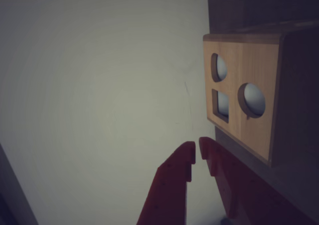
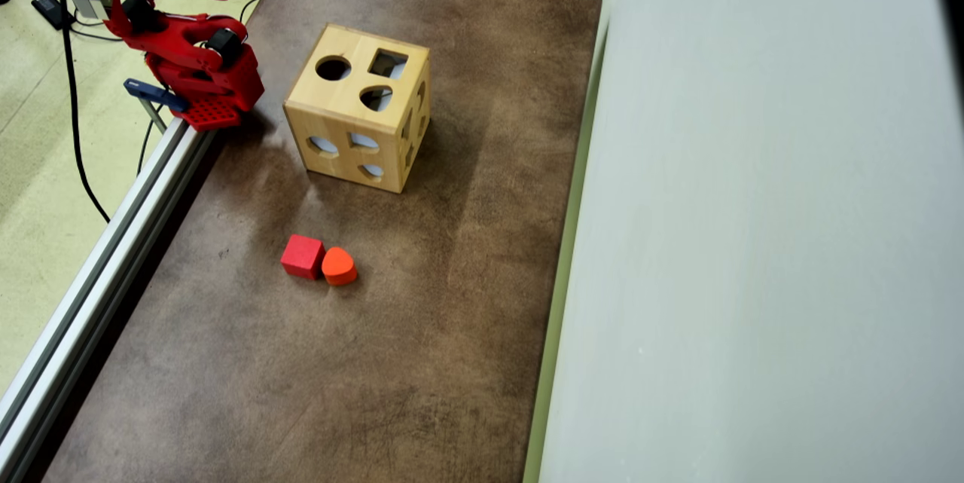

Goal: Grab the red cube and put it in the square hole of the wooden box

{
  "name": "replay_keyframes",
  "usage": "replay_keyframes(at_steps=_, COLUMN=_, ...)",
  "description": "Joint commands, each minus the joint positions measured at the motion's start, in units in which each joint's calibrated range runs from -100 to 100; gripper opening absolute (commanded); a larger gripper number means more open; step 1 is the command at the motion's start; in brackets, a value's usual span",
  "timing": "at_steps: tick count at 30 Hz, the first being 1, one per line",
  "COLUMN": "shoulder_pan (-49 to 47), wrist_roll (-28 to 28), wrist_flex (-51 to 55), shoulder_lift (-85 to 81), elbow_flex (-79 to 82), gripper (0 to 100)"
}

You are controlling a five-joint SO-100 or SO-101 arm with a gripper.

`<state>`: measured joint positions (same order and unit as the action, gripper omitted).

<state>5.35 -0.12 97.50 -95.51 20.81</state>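
Starting from the left of the overhead view, the red arm (image 2: 184, 53) sits folded at the table's upper-left corner, beside the metal rail (image 2: 113, 242) along the left edge. In the wrist view the gripper (image 1: 197, 150) shows its two red fingers nearly together, with only a thin slit between the tips and nothing held.

Right of the arm stands the wooden box (image 2: 361, 110), with the square hole (image 2: 388, 63) on its top face next to a round hole and a rounded teardrop one. Below the box, well apart from it, the red cube (image 2: 303, 255) lies on the brown table (image 2: 452, 317), touching an orange heart-shaped block (image 2: 339, 266) on its right side.

Judging by this, the task is at its first step: the reach has not begun. The next move calls for opening the fingers and coming down over the cube, gripping faces that do not include the one pressed against the orange block.

Open table surrounds the cube on its other sides. Farther right, the pale wall (image 2: 753, 204) borders the table edge.
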Motion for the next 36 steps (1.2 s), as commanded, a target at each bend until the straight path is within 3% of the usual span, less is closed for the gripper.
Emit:
replay_keyframes(at_steps=1, shoulder_pan=-0.2, wrist_roll=-0.2, wrist_flex=0.2, shoulder_lift=0.1, elbow_flex=0.1, gripper=2)
replay_keyframes(at_steps=32, shoulder_pan=0.4, wrist_roll=0.0, wrist_flex=-0.7, shoulder_lift=0.6, elbow_flex=0.2, gripper=2)
replay_keyframes(at_steps=36, shoulder_pan=0.4, wrist_roll=-0.3, wrist_flex=-0.8, shoulder_lift=6.7, elbow_flex=-2.0, gripper=2)
